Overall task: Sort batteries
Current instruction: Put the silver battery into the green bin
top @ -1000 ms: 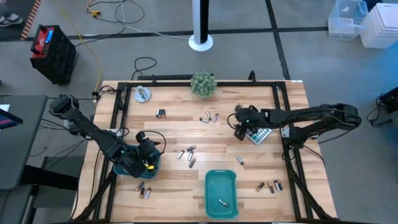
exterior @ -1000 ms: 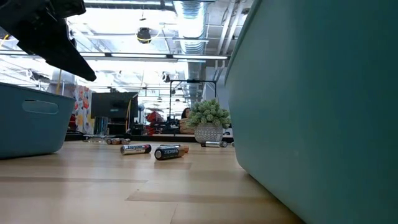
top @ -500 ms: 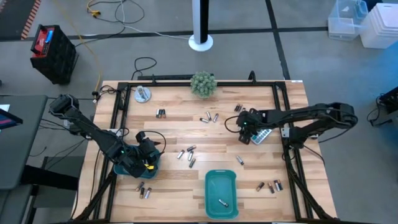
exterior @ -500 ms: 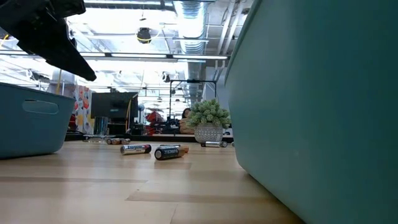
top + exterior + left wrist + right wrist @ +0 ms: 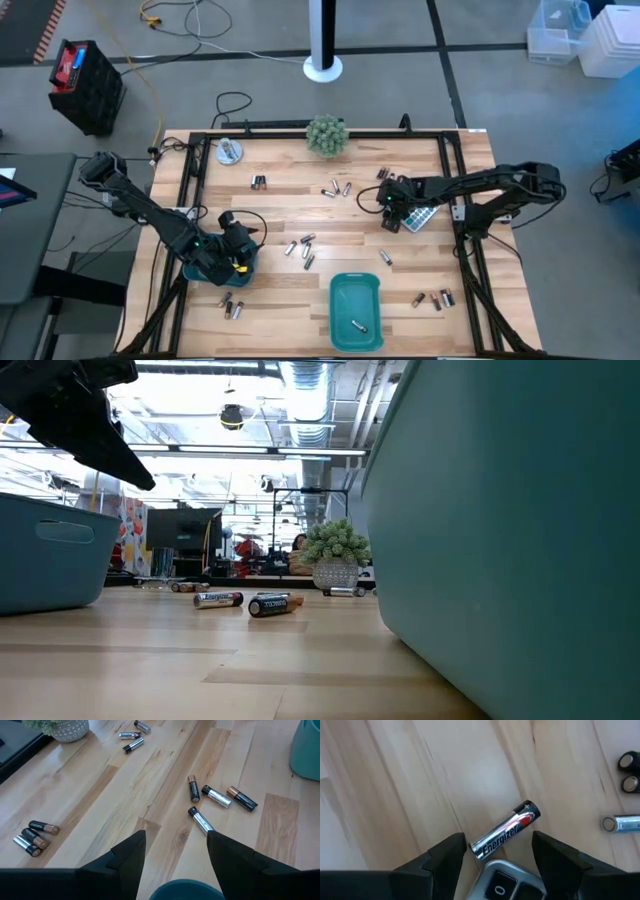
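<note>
We judge that we are at the approach step of a pick: our right gripper (image 5: 495, 857) hangs low over the table with its jaws spread and nothing between them, and the Energizer battery (image 5: 506, 834) lies just ahead of the gap, slanted across the line between the two fingers and touching the near edge of the grey calculator (image 5: 502, 882), whose corner pokes in between the jaws. The next move, as we read it, calls for a short advance and descent so the fingers straddle the cell, with a wrist turn so they close across its width, not along its length; the calculator edge so near could get nudged or caught. The cell is silvery with a red and black label and a small plus mark at its far end. Three more batteries (image 5: 626, 779) lie well off to one side of the jaws. Our left gripper (image 5: 175, 852) waits over a teal tray (image 5: 186, 889), jaws likewise spread and empty, with a loose cluster of batteries (image 5: 215, 797) on the wood beyond its fingertips.
</note>
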Motion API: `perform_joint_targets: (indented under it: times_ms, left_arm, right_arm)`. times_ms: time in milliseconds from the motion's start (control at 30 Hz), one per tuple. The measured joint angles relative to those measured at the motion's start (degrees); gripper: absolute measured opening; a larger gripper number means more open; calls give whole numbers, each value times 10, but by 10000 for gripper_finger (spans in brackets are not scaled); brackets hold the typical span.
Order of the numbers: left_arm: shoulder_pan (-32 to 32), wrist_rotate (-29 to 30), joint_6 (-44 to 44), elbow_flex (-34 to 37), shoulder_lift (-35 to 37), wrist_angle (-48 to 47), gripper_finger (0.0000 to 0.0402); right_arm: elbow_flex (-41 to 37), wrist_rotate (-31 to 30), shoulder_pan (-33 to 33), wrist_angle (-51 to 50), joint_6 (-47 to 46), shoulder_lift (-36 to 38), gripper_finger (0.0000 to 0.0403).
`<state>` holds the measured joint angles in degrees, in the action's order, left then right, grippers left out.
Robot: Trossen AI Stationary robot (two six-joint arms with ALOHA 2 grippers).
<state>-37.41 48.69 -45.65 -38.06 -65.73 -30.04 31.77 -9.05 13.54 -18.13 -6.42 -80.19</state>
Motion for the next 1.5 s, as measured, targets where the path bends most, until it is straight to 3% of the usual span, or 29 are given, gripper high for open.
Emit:
perform_joint_targets:
  times_ms: [367,733,867,1500]
  left_arm:
    - [0,0,0,0,0,0,206]
    - [0,1,0,0,0,0,206]
    - [0,2,0,0,0,0,206]
    - [0,8,0,0,0,5,206]
  right_arm:
    - [1,5,5,13,-14,-13,228]
    - [1,2,3,15,-28,-15,86]
    - [1,2,3,16,-28,-15,56]
    - [-2,-1,-35,68,-25,32,44]
